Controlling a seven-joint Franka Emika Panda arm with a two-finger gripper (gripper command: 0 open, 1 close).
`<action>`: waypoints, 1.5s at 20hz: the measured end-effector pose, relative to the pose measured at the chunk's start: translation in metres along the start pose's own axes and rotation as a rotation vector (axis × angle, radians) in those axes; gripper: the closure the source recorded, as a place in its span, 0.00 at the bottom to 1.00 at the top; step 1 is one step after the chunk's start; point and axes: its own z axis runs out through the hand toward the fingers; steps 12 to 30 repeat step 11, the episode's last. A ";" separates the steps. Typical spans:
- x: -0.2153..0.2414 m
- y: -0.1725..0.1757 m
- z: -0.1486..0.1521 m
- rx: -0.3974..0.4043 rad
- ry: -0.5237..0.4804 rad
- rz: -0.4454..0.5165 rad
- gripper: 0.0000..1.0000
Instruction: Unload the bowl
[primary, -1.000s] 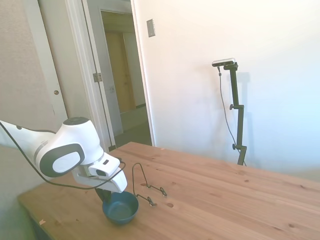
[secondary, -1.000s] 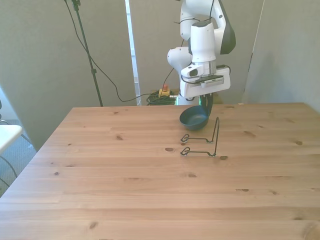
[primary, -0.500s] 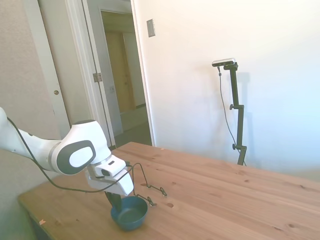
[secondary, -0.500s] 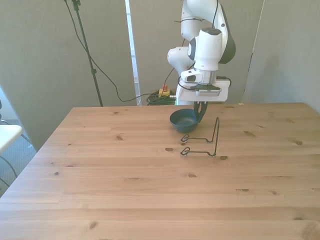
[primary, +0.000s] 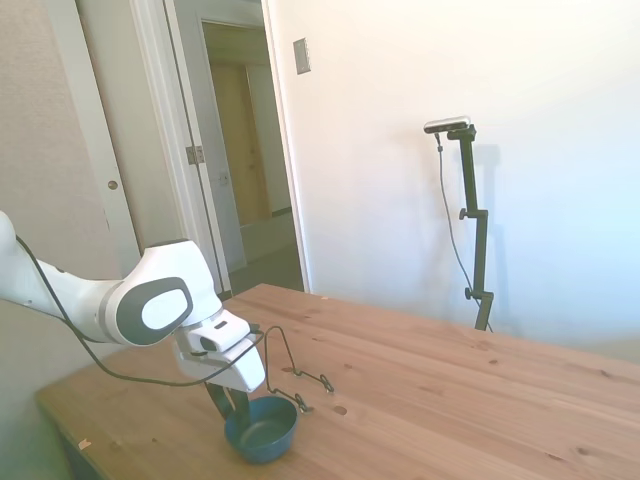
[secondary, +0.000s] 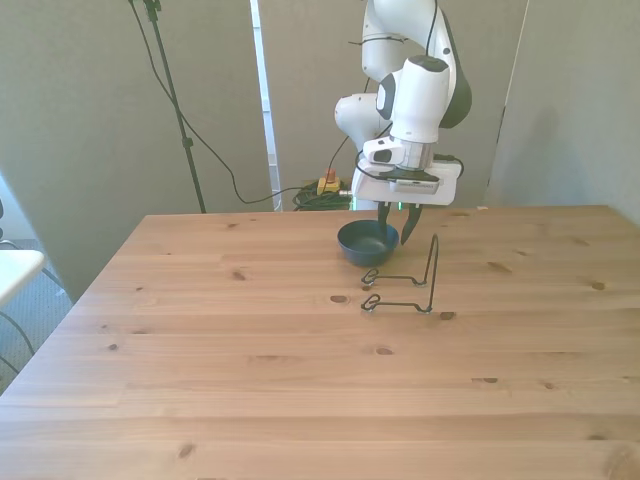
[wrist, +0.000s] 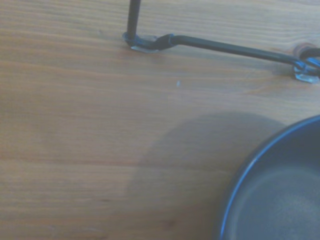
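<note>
The gripper (secondary: 393, 223) has its two dark fingers (secondary: 408, 227) spread apart, one on each side of the bowl's rim on the front view's right. So it looks like it has let go, not clamped on anything. In the side view the fingers (primary: 240, 403) come down behind the bowl's rim, and honestly I can't tell from there whether one of them is still brushing the rim or sits just clear of it.

The bowl (secondary: 367, 241) is a small dark teal-blue one, upright, and it seems to be sitting flat on the wooden table (secondary: 250, 390) near the far edge, right under the white gripper body. In the side view the bowl (primary: 262, 430) is close to the near corner of the table (primary: 470, 400), opening facing up, nothing inside as far as I can see.

Just beside the bowl is the thin black wire rack (secondary: 410, 282). In the front view it sits toward the camera and to the front view's right of the bowl, with two flat feet on the wood and an upright loop at its far end. The bowl is outside the rack, close to its feet. In the side view the rack (primary: 295, 368) stands just behind the bowl.

The wrist view is pretty blurry, but you get a curved slice of the bowl's rim (wrist: 260, 165) with its soft shadow on the wood, and one of the rack's base wires (wrist: 225, 48) lying along the table a little way off.
</note>
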 end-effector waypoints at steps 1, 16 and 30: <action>0.000 0.001 -0.003 -0.006 0.004 0.009 0.00; -0.029 0.024 -0.064 -0.017 0.085 0.122 0.00; -0.029 0.024 -0.064 -0.017 0.085 0.122 0.00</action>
